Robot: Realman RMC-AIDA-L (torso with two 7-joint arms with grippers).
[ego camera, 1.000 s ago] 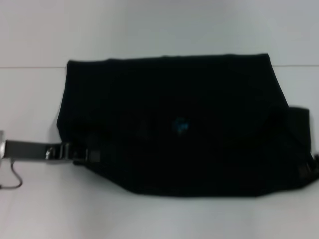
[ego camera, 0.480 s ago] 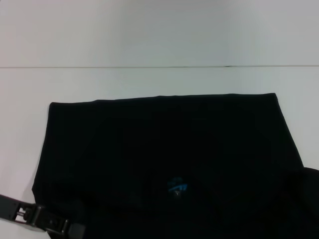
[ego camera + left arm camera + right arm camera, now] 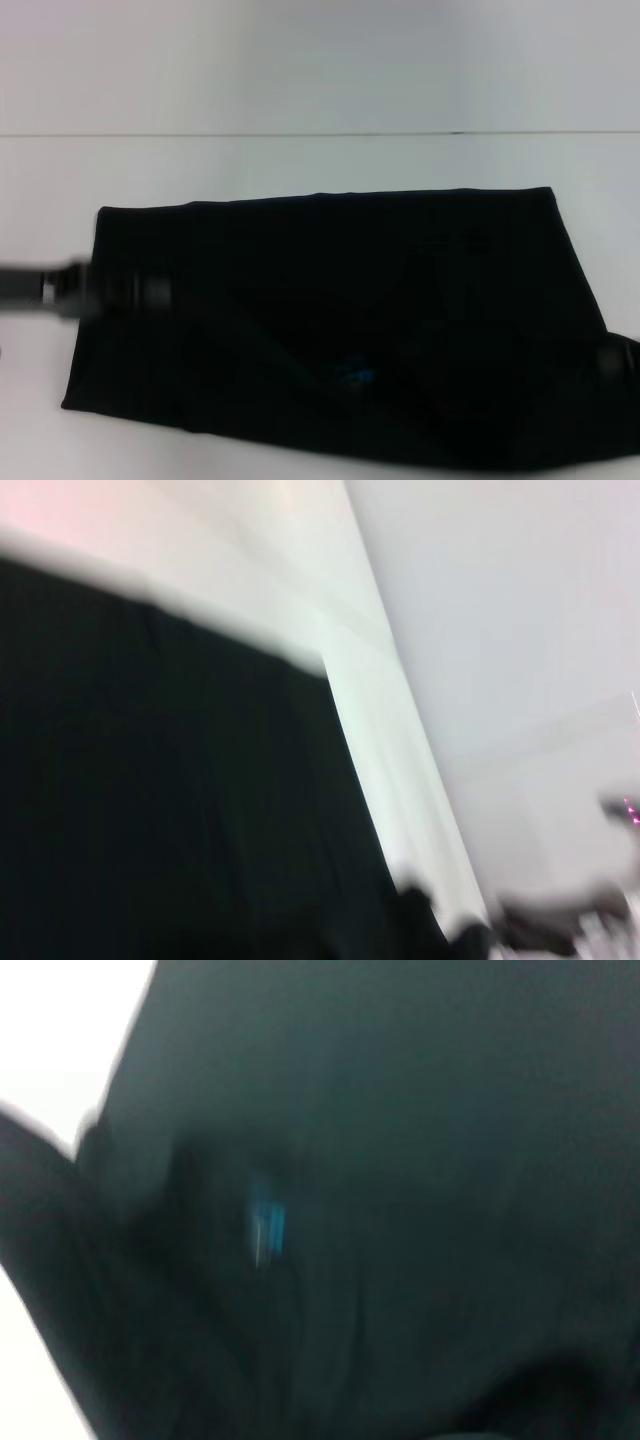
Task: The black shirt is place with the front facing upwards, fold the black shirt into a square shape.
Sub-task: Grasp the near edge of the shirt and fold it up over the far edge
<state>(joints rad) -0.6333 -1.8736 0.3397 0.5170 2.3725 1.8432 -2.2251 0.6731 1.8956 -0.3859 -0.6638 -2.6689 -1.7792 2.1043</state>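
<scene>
Compared with half a second ago, the left hand [image 3: 150, 291] is now sitting higher in the head view, over the left edge of the black shirt [image 3: 330, 320], where earlier it was lying at the near left corner of the garment. The near edge of the shirt, which was running out of view before, is now showing as a slanted line against the white worktop [image 3: 300, 70]. The far edge of the shirt is staying where it was.

The black shirt is lying folded into a wide dark band across the near half of the worktop, with its far edge straight and roughly parallel to the seam line in the worktop surface. The small blue neck label [image 3: 355, 376] is showing near the near edge, slightly right of centre. In the right wrist view the label [image 3: 268, 1228] is appearing as a blurred blue mark on the dark cloth [image 3: 400, 1160].

The left arm is reaching in from the left, and its hand is overlapping the shirt's left edge; motion blur is hiding the fingers, so whether it is open or closed cannot be told. The right hand [image 3: 615, 362] is sitting at the right near corner of the shirt, partly cut off by the picture edge, and its state cannot be told either.

The left wrist view is showing the shirt [image 3: 170, 800] against the pale worktop [image 3: 500, 630].
</scene>
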